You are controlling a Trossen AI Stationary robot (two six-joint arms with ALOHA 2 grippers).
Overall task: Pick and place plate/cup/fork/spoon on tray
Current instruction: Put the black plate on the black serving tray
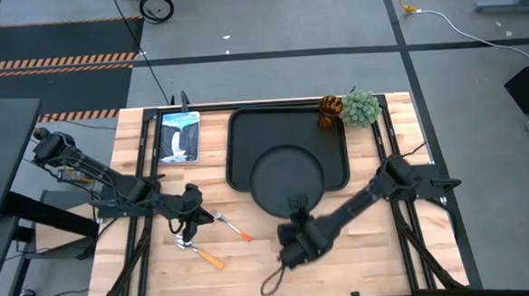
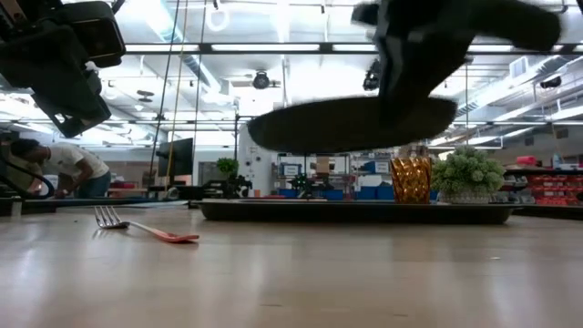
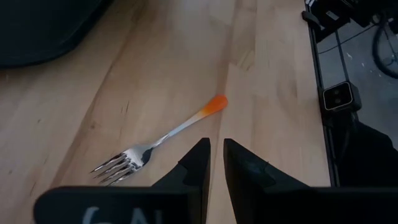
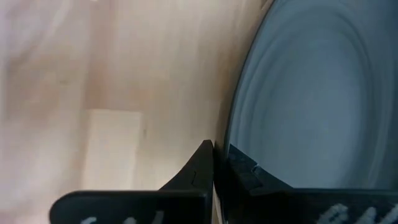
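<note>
Nearest me, the spoon (image 1: 200,253) lies on the table's (image 1: 361,252) near-left part, with the fork (image 1: 234,228) just beyond it, tines toward the left. My left gripper (image 1: 191,226) hangs over those two, fingers almost pressed together with only a thin gap, pinching nothing; the left wrist view shows the fork (image 3: 158,140) just ahead of its fingertips.

Right of that, my right gripper (image 1: 297,207) is clamped on the near rim of the plate (image 1: 286,176), one finger above and one below. The low view shows the plate (image 2: 351,123) lifted clear, hanging over the tray (image 2: 355,211) and sagging slightly at its left end.

My worry is that one-edge pinch: the plate is wide and held at one point, so I judge it could pivot or slip out if I move quickly. It also overhangs the tray's (image 1: 239,131) near rim, so released here it might land tilted on that rim.

Farther back, the cup (image 1: 330,112) appears to sit at the tray's far-right corner; I cannot tell whether inside the rim. A plant (image 1: 360,108) is right beside it, and a picture panel (image 1: 178,136) lies left of the tray.
</note>
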